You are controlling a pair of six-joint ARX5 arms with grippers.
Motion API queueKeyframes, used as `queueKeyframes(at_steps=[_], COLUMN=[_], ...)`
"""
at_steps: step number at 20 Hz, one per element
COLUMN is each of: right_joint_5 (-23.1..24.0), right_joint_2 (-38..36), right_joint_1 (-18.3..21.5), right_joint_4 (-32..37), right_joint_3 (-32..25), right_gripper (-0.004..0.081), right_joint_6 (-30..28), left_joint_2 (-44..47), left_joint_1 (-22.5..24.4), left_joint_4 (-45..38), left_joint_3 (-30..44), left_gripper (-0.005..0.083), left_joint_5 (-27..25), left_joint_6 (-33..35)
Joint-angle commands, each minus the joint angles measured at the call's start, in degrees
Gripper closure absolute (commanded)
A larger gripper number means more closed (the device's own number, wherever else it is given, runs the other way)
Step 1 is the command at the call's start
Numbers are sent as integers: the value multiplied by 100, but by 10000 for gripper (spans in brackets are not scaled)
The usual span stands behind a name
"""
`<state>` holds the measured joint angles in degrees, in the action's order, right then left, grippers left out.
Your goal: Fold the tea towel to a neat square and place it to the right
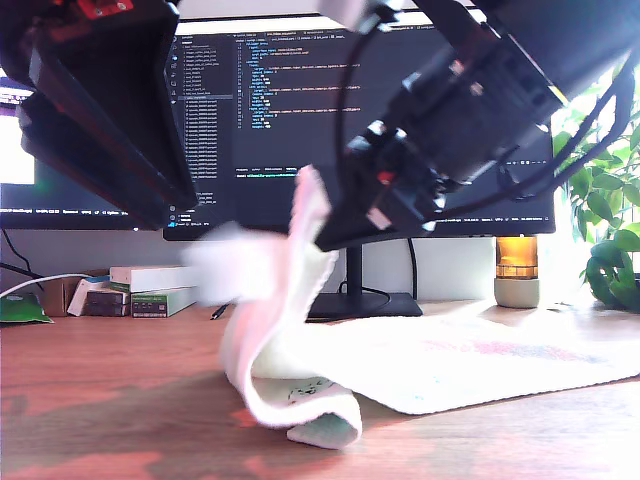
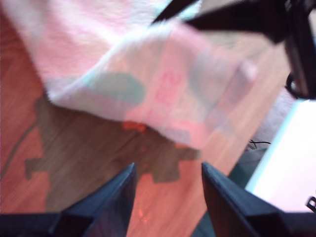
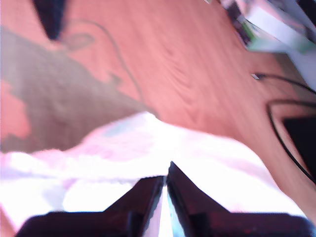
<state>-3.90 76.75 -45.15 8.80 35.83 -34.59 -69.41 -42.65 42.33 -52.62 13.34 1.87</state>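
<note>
The tea towel (image 1: pixel 450 360), in pale pink and white with a mint and red print, lies on the wooden table (image 1: pixel 100 400). One edge is lifted and curls over a fold near the table's front. My second gripper (image 3: pixel 167 170) is shut on that raised edge (image 1: pixel 318 215), coming in from the exterior view's upper right. My first gripper (image 2: pixel 168 168) hangs open above bare wood, short of the towel (image 2: pixel 163 89), with nothing between its fingers. Its arm (image 1: pixel 100 100) fills the exterior view's upper left. The towel (image 3: pixel 148 148) spreads bright below the second gripper.
A monitor (image 1: pixel 300 110) on a black stand (image 1: pixel 350 300) is behind the towel. Small boxes (image 1: pixel 150 290) sit at the back on the exterior view's left. An amber jar (image 1: pixel 517 270) and a plant (image 1: pixel 610 200) are at its right. A cable (image 3: pixel 276 81) runs across the wood.
</note>
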Motion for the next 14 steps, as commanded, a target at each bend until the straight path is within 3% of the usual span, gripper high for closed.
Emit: queueKeyframes(at_steps=[1,4,8,14], right_joint_5=[2,4,2,0], right_joint_2=[68,68,68,68], right_joint_1=[61,190,470,754], right_joint_4=[35,35,-166,-544], right_joint_3=[79,157,509,962], right_gripper=[781,781,781,781], right_joint_6=[7,7,7,4], left_joint_2=[122,787,1637,1436], left_joint_1=[-76,-221,-317,-817], left_joint_4=[-258,-802,-1648,-2892], left_joint_3=[321,966,1687,2330], left_gripper=[451,561,579,579], left_joint_5=[-66,-72,-354,-590], left_joint_6=[-44,-245,-837,-1349])
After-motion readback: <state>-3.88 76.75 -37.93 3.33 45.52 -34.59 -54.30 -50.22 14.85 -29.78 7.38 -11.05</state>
